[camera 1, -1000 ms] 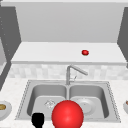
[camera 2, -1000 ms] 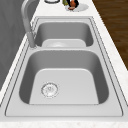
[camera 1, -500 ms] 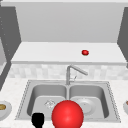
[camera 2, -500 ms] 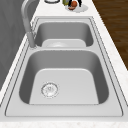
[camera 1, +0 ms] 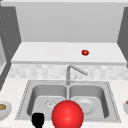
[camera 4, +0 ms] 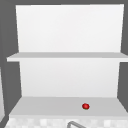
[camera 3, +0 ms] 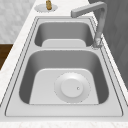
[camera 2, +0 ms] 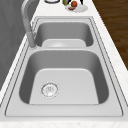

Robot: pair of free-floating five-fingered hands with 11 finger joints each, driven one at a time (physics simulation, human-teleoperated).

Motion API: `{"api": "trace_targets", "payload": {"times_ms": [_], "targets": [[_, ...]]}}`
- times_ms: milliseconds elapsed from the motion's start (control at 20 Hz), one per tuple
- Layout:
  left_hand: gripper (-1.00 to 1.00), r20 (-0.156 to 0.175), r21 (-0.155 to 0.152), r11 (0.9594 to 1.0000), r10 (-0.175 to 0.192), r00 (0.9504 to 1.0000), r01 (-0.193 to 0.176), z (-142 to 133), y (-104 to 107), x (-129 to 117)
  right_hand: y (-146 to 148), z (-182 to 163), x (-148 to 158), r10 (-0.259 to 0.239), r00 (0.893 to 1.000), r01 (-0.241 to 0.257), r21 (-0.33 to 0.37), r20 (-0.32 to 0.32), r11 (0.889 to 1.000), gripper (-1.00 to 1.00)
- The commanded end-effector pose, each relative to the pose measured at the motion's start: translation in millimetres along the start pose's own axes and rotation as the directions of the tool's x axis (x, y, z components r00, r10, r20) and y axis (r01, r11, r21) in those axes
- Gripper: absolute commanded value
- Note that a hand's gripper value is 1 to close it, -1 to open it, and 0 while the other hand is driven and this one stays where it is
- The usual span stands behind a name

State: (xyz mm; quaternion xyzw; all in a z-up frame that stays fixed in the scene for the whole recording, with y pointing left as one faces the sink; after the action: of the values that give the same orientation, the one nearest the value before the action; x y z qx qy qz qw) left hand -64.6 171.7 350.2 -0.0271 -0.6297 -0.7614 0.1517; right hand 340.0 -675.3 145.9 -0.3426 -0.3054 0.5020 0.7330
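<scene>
Red ball (camera 1: 67, 114), large and smooth, floats in the front view close to the camera, before the divider of the sink's two basins. The left hand (camera 1: 38, 119) hangs just beside the ball; whether it is released or clenched I cannot tell. A faucet (camera 1: 72, 71) rises behind the sink, and a small red fruit (camera 1: 85, 52) lies on the shelf (camera 1: 45, 53) above it.

From the left side, the sink's near basin shows a drain (camera 2: 50, 89).

From the right side, a white plate (camera 3: 72, 87) lies in the sink's near basin.

The upper view shows the fruit (camera 4: 85, 106) again.

In my judgement, a round ball slips easily, so the hand should meet it squarely and slowly.
</scene>
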Motion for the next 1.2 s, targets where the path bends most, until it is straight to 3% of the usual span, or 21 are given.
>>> {"api": "trace_targets", "payload": {"times_ms": [0,200,400,800,1050,1150], "targets": [[0.0,0.0,0.0,1.0,0.0,1.0,0.0,0.0,0.0,0.0,-9.8,9.7,8.3,0.034,0.999,-0.035,-0.028,-0.021,0.999,-1.0],[0.0,0.0,0.0,1.0,0.0,1.0,0.0,0.0,0.0,0.0,-10.7,15.1,25.3,0.088,0.996,-0.088,-0.024,-0.022,0.996,-1.0],[0.0,0.0,0.0,1.0,0.0,1.0,0.0,0.0,0.0,0.0,-14.7,22.7,37.8,0.109,0.994,-0.109,-0.046,-0.012,0.993,-1.0],[0.0,0.0,0.0,1.0,0.0,1.0,0.0,0.0,0.0,0.0,-20.4,46.6,52.4,0.071,0.998,-0.071,-0.095,-0.003,0.993,-1.0],[0.0,0.0,0.0,1.0,0.0,1.0,0.0,0.0,0.0,0.0,-10.3,57.3,65.2,0.06,0.998,-0.058,-0.168,0.008,0.984,-1.0],[0.0,0.0,0.0,1.0,0.0,1.0,0.0,0.0,0.0,0.0,-2.1,65.4,68.6,0.057,0.998,-0.054,-0.151,0.016,0.987,-1.0]]}}
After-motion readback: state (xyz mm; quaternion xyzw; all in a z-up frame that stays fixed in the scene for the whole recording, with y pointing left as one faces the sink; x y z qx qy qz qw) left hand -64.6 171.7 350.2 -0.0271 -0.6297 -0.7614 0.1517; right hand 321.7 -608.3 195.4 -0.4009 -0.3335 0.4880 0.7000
